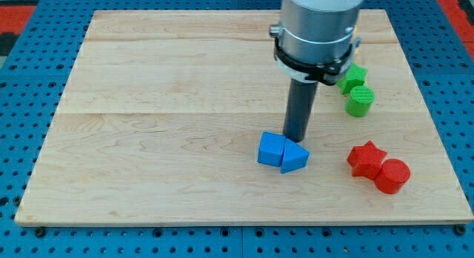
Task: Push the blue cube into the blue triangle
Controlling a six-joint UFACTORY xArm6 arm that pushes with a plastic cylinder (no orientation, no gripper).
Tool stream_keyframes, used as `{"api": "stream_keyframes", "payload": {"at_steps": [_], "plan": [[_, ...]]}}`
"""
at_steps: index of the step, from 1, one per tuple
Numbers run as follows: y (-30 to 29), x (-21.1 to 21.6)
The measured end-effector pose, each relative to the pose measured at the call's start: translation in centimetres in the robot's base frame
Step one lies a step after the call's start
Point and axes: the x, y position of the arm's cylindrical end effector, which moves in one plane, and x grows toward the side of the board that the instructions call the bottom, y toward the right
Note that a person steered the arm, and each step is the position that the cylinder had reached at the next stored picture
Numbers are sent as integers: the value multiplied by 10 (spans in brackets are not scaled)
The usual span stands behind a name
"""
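Note:
The blue cube (pixel 270 149) sits on the wooden board (pixel 163 124), right of centre toward the view's bottom. The blue triangle (pixel 295 157) lies right against its right side, touching it. My tip (pixel 296 139) stands just above the two blocks in the view, at the seam between them, close to the top edge of the triangle. The rod rises to the grey arm body at the view's top.
A red star (pixel 364 156) and a red cylinder (pixel 392 176) lie together at the view's lower right. A green cylinder (pixel 360 101) and another green block (pixel 354 77) sit at the right, partly behind the arm. Blue pegboard surrounds the board.

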Motion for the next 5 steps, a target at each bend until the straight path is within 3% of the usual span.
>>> {"api": "stream_keyframes", "payload": {"at_steps": [2,3,4,5], "plan": [[-15,0],[-30,-20],[-71,-48],[-105,-40]]}}
